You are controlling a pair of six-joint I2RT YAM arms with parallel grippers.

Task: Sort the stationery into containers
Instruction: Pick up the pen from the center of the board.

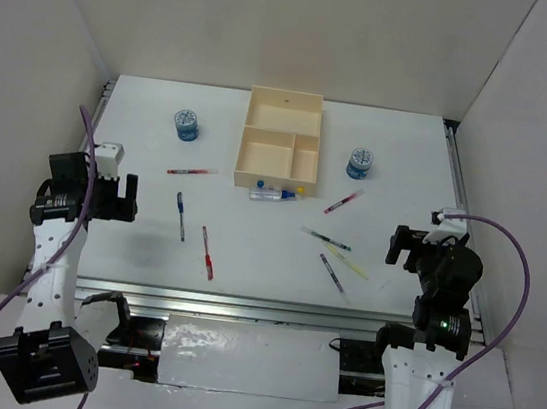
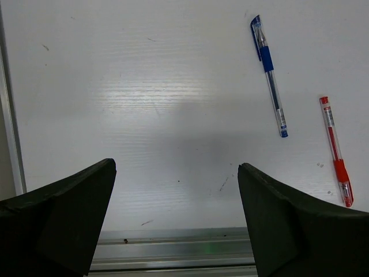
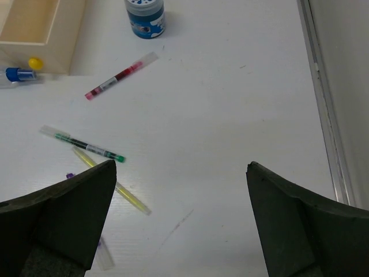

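Status: reads as not begun. Cream rectangular shallow tray (image 1: 245,140) at far centre of white bench (image 1: 127,246), one long section plus two smaller. Nothing visible in any compartment from top view.

Loose on bench, all of it:
- Left of tray: blue-and-white patterned round cylinder (image 1: 186,124), red-and-clear pen (image 1: 192,171), then nearer the left arm a blue pen with clear barrel (image 2: 268,74) and a red pen with clear barrel (image 2: 335,151), near each other but not touching.
- Just in front of tray's near wall, outside it: clear pen with blue cap (image 1: 273,195), tiny yellow piece (image 3: 36,62), tiny blue piece (image 1: 272,186) (too small to say more).
- Right of tray: second patterned cylinder (image 3: 145,16), red marker with clear cap (image 3: 121,75), green-tipped clear pen (image 3: 81,143), thin yellow pen (image 3: 115,184) with one end at the green-tipped one (touching or not, cannot tell), purple pen (image 1: 332,273) just beside.

Re left claw (image 2: 176,167): spread wide, empty, over bare bench, blue pen up-right in its wrist view.
Re right claw (image 3: 181,164): spread wide too, empty, over bare bench, green-tipped and yellow pens off to the left in its wrist view.

Estimate: zero of about a dozen items placed, whole sort left. Guessing pens to long section, cylinders and tiny pieces to small ones (no labels to confirm).
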